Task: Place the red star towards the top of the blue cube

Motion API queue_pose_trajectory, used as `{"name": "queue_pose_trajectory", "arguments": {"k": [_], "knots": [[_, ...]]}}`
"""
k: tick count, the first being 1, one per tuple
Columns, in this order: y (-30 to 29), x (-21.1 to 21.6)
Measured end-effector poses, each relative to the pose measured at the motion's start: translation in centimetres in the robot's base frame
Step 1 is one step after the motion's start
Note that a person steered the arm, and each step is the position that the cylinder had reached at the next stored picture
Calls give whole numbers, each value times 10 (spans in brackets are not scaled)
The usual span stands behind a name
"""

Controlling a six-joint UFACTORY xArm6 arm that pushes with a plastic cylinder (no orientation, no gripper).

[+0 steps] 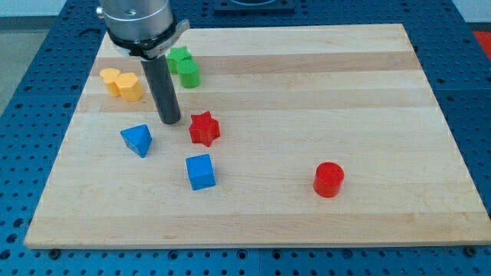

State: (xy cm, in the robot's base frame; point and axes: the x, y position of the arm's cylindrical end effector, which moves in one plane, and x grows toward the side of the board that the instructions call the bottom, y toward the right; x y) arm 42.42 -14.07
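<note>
The red star (204,128) lies on the wooden board left of centre. The blue cube (200,172) sits just below it, a short gap apart. My tip (170,120) rests on the board just to the left of the red star, slightly above its middle, with a small gap between them. The tip is above and to the left of the blue cube.
A blue triangular block (137,139) lies left of the cube. A yellow block (123,83) sits at the upper left. A green block (184,66) is partly behind the rod. A red cylinder (328,179) stands at the lower right. The board's left edge (69,130) is near.
</note>
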Motion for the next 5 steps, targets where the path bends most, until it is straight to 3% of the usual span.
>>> {"name": "queue_pose_trajectory", "arguments": {"k": [1, 2, 3, 5], "knots": [[31, 1], [107, -17], [122, -11], [4, 20]]}}
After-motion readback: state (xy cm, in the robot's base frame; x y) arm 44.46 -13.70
